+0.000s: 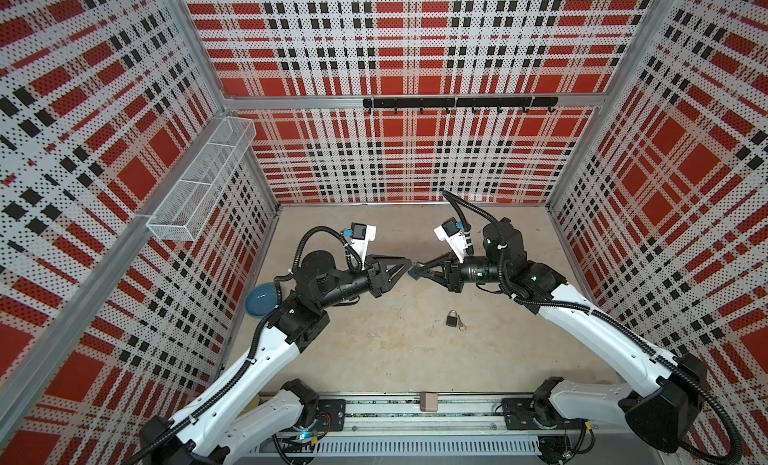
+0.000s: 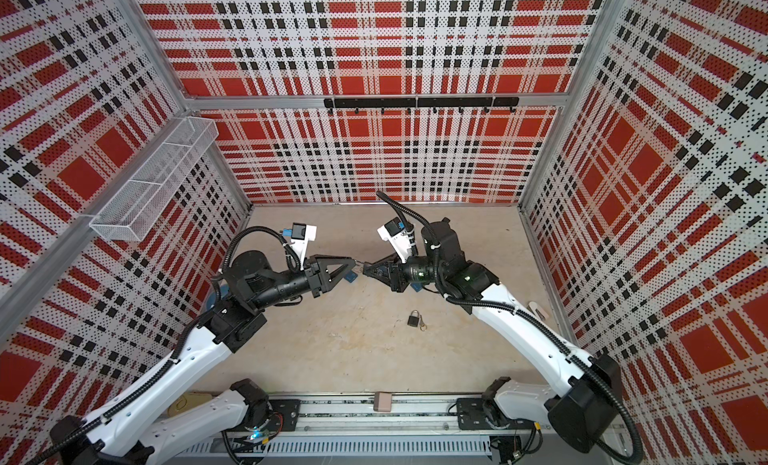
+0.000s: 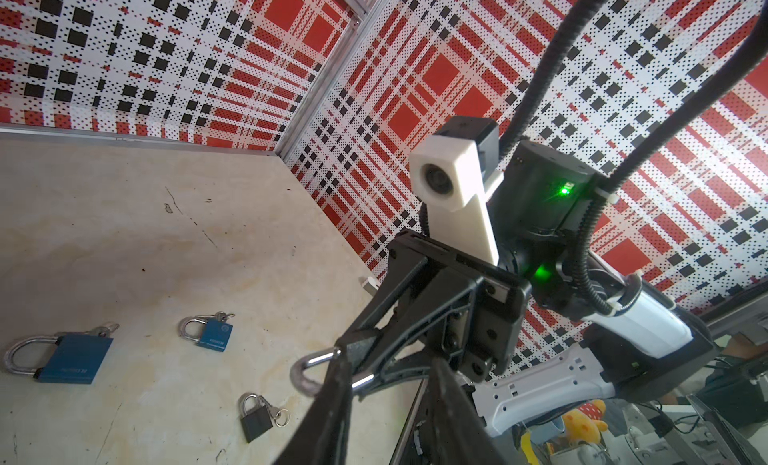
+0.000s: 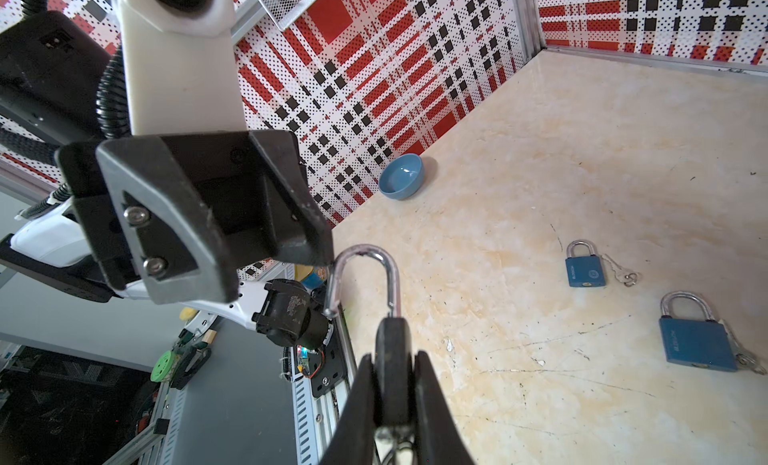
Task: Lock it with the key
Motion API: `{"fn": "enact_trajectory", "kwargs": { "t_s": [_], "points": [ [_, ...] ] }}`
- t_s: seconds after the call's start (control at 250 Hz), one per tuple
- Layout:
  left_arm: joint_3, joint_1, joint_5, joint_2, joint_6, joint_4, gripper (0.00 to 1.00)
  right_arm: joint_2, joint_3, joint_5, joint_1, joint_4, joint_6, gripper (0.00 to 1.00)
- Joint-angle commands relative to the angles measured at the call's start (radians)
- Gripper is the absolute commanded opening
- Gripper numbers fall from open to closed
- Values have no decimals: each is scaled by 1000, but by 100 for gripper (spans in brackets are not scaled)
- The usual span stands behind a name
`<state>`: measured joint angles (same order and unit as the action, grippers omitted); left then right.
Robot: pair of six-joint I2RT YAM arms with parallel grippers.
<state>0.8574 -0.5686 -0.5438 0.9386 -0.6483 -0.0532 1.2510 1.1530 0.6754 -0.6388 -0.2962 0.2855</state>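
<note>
Steel shows first: the shackle [image 4: 394, 284] of the padlock [image 4: 392, 342] stands open, one leg seated in the dark body and the other hanging free beside it. The right gripper [image 1: 420, 268] has its fingers clamped on that body and holds it in the air over the middle of the table [image 1: 374, 359], shackle pointing toward 9 o'clock. The left gripper [image 1: 408, 262] comes in from that side with its fingers apart and nothing between them. One fingertip [image 4: 326, 255] is at the bend of the shackle, either touching or just beside it; I cannot say which. As I read it, the pick-up and presenting are done, while the locking itself is not: the free leg has to be lined up and pushed home, then the key turned if this lock needs it. A glint of metal under the body may be that key, but I cannot tell. On the table at about 5 o'clock from the grippers lies a black padlock [image 1: 451, 319]. The right wrist view shows two blue padlocks, a small one [image 4: 586, 271] and a large one [image 4: 698, 344], both closed. A blue bowl [image 1: 261, 300] sits at the 9 o'clock edge.
</note>
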Motion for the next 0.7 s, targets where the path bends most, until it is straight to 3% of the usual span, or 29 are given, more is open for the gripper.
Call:
{"fn": "enact_trajectory", "kwargs": {
  "t_s": [0.0, 0.692],
  "points": [
    [-12, 6, -18, -10, -10, -23, 34, 11, 43, -3, 9, 43, -14, 0],
    [6, 16, 4, -10, -20, 4, 31, 5, 42, -1, 19, 46, -8, 0]
  ]
}}
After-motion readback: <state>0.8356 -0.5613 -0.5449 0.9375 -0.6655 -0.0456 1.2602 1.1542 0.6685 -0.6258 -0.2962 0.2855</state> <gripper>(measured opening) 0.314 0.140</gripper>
